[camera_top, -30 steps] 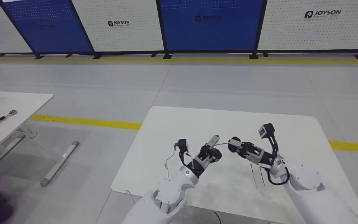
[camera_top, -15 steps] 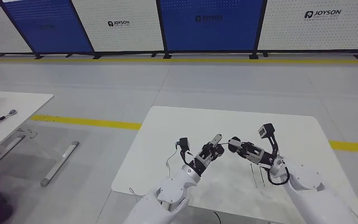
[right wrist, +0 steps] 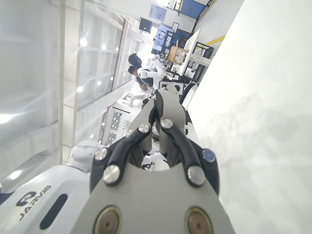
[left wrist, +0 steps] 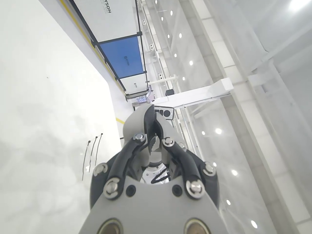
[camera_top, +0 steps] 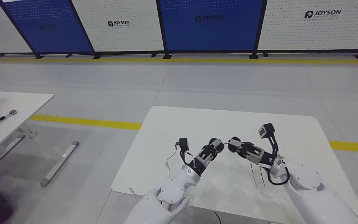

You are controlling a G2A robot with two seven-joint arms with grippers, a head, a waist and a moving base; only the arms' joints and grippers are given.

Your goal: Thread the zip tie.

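Top view: my left gripper [camera_top: 217, 144] and right gripper [camera_top: 232, 142] face tip to tip above the middle of the table [camera_top: 168, 140]; zip ties [camera_top: 258, 175] lie beside my right arm. Left wrist view: fingers [left wrist: 147, 122] clenched. Right wrist view: fingers [right wrist: 158, 103] clenched; whatever they pinch, I cannot tell.

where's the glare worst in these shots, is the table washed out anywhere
Right wrist view: ceiling lights flare into starry streaks. Left wrist view: one lamp blooms wide, table nearly washed out. Top view: even light, no glare.
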